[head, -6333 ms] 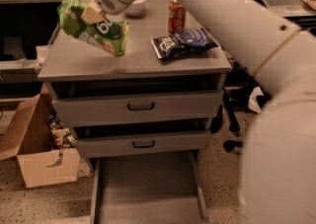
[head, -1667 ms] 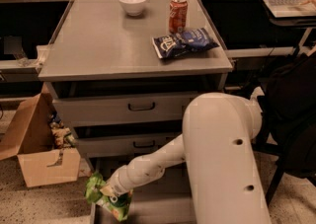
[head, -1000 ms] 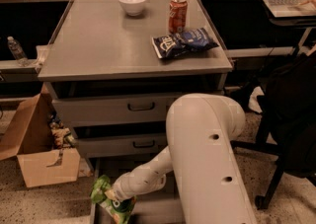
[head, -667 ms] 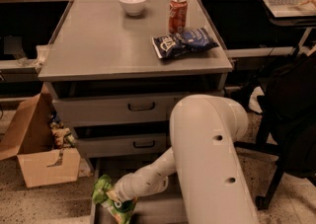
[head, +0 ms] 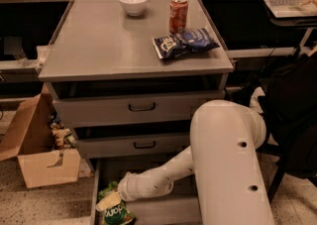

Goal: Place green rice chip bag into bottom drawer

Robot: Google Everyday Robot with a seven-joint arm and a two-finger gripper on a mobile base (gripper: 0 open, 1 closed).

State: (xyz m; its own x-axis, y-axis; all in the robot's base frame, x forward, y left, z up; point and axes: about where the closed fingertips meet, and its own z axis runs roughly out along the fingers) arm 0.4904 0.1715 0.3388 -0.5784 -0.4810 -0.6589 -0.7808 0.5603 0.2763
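The green rice chip bag [head: 115, 210] lies at the front left of the open bottom drawer [head: 148, 208], a grey tray pulled out at floor level. My gripper [head: 110, 201] is at the end of the white arm, low inside the drawer, right at the bag's top edge. The bag's lower part runs off the frame's bottom edge.
Two grey drawers with black handles [head: 141, 106] sit above. On the cabinet top are a dark blue chip bag [head: 184, 43], a red can [head: 178, 14] and a white bowl [head: 133, 2]. A cardboard box [head: 34, 153] stands at the left. My white arm body [head: 228, 164] fills the lower right.
The arm carried the bag from above the cabinet top down into the bottom drawer. Over the last second it has barely moved.
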